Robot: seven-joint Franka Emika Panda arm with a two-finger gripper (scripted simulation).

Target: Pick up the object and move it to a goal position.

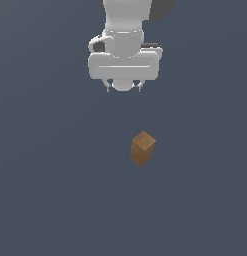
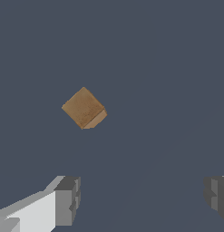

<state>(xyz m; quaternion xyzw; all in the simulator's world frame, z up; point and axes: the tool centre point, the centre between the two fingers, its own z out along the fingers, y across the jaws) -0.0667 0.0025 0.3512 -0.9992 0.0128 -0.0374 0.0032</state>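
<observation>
With the hand (image 1: 124, 89) released and empty, well apart from the wooden block (image 1: 142, 148) standing free on the desk (image 1: 50, 190), centre it over the block, match its rotated faces, then descend.

The exterior camera is facing the gripper (image 1: 124, 89) from the front, while the wrist camera is looking down past its fingertips (image 2: 67, 206), both catching the block (image 1: 142, 148) below.
</observation>
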